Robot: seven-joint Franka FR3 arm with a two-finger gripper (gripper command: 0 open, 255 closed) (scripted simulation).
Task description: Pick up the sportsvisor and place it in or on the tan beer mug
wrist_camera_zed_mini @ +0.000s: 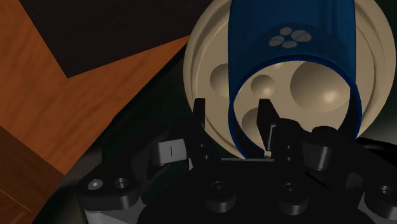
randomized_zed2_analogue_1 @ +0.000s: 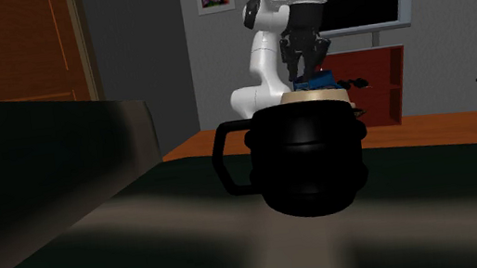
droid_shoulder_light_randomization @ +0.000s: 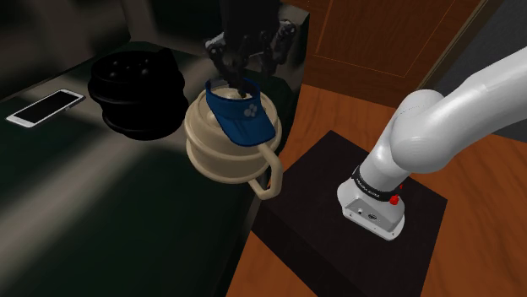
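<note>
My jaws stand open astride the back band of the blue visor (droid_shoulder_light_randomization: 243, 114), not clasping it, and the visor lies across the mouth of the tan mug (droid_shoulder_light_randomization: 218, 153), just beside the black mug (droid_shoulder_light_randomization: 135, 91) on the tabletop (droid_shoulder_light_randomization: 101, 219).

The sportsvisor (droid_shoulder_light_randomization: 245, 114) is deep blue with a small white paw-print mark on the front of its band. It lies across the open mouth of the tan beer mug (droid_shoulder_light_randomization: 221, 152), its brim tipping down past the rim on the handle side and its thin band curving in a loop over the opening. The mug stands upright — a squat, barrel-like shape with bulging ribs and a looped handle toward the shoulder view's lower right. In the wrist view, round hollows in the mug's (wrist_camera_zed_mini: 210, 57) pale inside show through the visor's (wrist_camera_zed_mini: 299, 38) band.
</note>
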